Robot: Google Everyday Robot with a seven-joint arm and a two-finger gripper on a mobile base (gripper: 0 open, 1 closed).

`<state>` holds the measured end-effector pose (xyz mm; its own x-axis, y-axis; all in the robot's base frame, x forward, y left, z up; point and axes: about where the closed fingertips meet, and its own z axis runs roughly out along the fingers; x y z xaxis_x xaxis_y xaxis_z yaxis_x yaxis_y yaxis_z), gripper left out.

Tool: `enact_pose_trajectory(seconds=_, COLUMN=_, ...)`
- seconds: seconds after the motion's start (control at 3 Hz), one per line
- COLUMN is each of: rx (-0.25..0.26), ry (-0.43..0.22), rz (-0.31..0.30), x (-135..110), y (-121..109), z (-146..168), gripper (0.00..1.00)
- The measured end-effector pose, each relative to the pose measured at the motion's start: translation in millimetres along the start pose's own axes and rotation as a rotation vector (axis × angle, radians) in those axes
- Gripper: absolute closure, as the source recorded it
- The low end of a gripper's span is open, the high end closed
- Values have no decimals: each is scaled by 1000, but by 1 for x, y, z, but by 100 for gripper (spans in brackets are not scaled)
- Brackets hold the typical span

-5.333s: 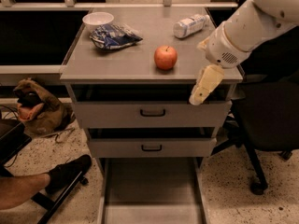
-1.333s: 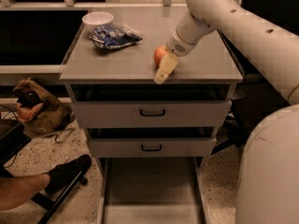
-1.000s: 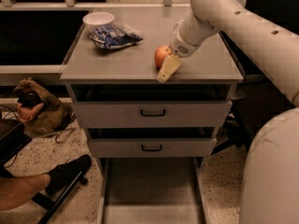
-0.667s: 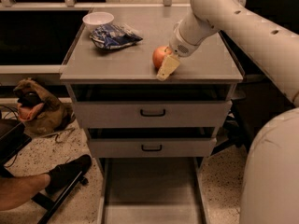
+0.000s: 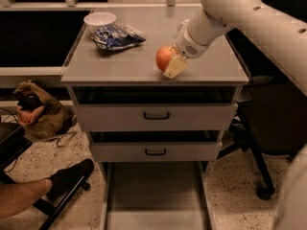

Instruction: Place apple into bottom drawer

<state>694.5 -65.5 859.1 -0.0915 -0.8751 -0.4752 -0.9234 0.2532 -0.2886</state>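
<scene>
Where the grey worktop [image 5: 120, 63] nears its front edge, a red-orange apple [image 5: 164, 57] rests on it, right of centre. The gripper [image 5: 173, 66], on a white arm reaching in from the upper right, sits against the apple's right side, touching it; whether it has clamped the fruit cannot be told. At the back left stand a white bowl [image 5: 100, 19] and a crumpled blue bag [image 5: 117, 36]. Beneath two drawers with black handles, the bottom drawer [image 5: 153, 195] is pulled out, well below the apple.
</scene>
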Motion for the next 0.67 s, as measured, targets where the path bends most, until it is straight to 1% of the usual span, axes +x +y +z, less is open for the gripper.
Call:
enact_pose_trajectory(seconds=0.33, rx=1, ry=-8, rz=0, x=2, y=27, z=-30, gripper=100)
enact_pose_trajectory(seconds=0.67, rx=-14, ry=-29, rz=9, x=7, y=51, z=-42, gripper=100)
